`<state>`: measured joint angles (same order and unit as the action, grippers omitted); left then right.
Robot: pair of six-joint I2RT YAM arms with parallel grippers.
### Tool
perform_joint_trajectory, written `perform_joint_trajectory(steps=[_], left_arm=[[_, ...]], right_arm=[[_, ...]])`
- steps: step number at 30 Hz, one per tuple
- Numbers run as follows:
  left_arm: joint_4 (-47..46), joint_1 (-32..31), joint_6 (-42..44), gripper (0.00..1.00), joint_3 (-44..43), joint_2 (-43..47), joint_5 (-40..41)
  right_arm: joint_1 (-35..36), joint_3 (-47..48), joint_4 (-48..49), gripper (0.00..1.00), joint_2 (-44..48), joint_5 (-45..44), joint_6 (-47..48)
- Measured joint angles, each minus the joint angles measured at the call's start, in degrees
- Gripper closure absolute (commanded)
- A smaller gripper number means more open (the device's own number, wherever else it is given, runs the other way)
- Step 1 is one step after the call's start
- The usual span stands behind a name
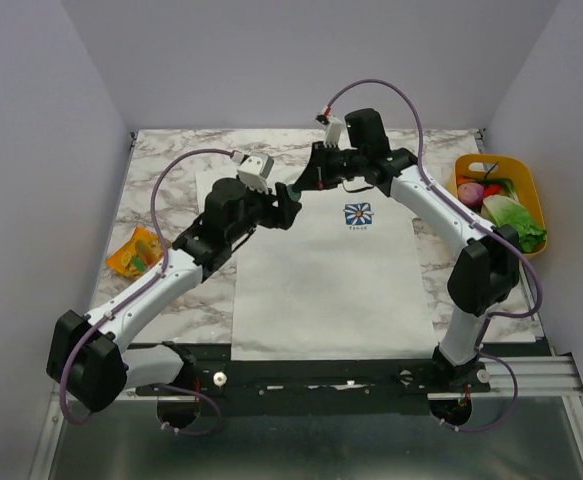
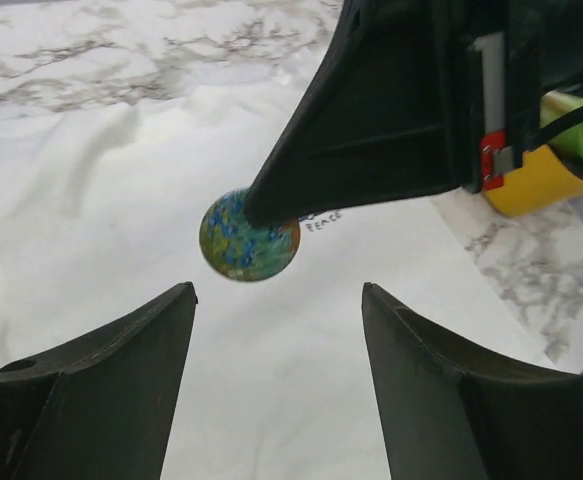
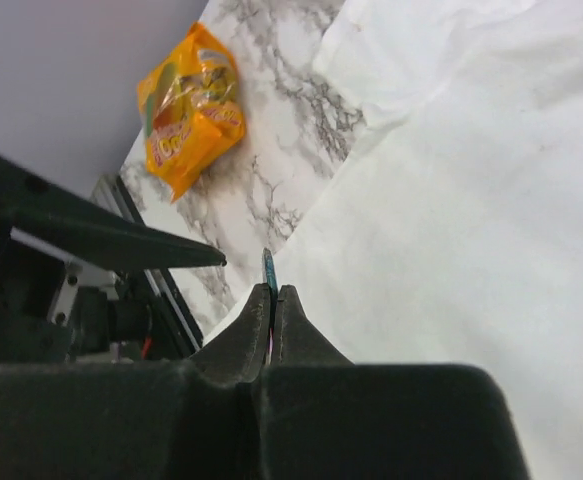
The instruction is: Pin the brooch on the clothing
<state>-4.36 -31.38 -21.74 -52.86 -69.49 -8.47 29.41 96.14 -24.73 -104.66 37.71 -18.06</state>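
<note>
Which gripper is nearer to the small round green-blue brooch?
Right. The right gripper pinches the brooch at its edge; the open left gripper sits close by, not touching it.

"PEACE" — dark lettering [image 2: 323, 224] on white T-shirt [image 2: 111, 200], orange packet [image 3: 189, 105] print illegible

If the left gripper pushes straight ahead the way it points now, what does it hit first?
Probably the small round green-and-blue brooch, pinched by the shut right gripper, ahead of the open left gripper; the white T-shirt lies behind. Depth unclear.
</note>
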Motion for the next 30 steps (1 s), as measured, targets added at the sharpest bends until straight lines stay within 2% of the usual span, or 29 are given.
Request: perform_joint_trajectory(steps=[5,8,14,20,23,24,26,27,30], left_arm=[[4.3,-8.6,6.6,0.27,-0.9,-1.0,16.5],[6.1,-14.0,10.8,0.29,-3.8,-4.7,24.5],[7.3,-18.3,16.6,0.34,-8.3,-11.6,33.7],[7.5,-19.8,20.5,0.44,-12.0,-16.0,40.5],[7.2,-20.3,21.9,0.54,-12.0,-16.1,42.4],[7.0,-20.3,22.2,0.63,-12.0,-16.1,42.8],[6.8,-20.4,22.8,0.73,-12.0,-16.1,43.6],[6.6,-20.4,23.2,0.84,-12.0,-16.1,44.0],[6.3,-20.4,23.7,1.0,-12.0,-16.3,45.4]], right_arm=[[-0.1,2.3,-1.8,1.0,0.0,-6.4,-6.4],[0.0,2.6,-2.5,1.0,0.0,-8.2,-8.4],[0.0,2.6,-3.9,1.0,0.0,-9.7,-10.0],[0.0,2.6,-4.4,1.0,0.0,-10.0,-10.4],[0.0,2.6,-4.6,0.99,0.0,-10.0,-10.4],[0.0,2.6,-4.6,1.0,0.0,-10.0,-10.4],[0.0,2.6,-4.6,1.0,0.0,-9.9,-10.5],[0.0,2.6,-4.6,0.99,0.0,-9.8,-10.4],[-0.1,2.5,-4.5,1.0,-0.2,-9.6,-10.4]])
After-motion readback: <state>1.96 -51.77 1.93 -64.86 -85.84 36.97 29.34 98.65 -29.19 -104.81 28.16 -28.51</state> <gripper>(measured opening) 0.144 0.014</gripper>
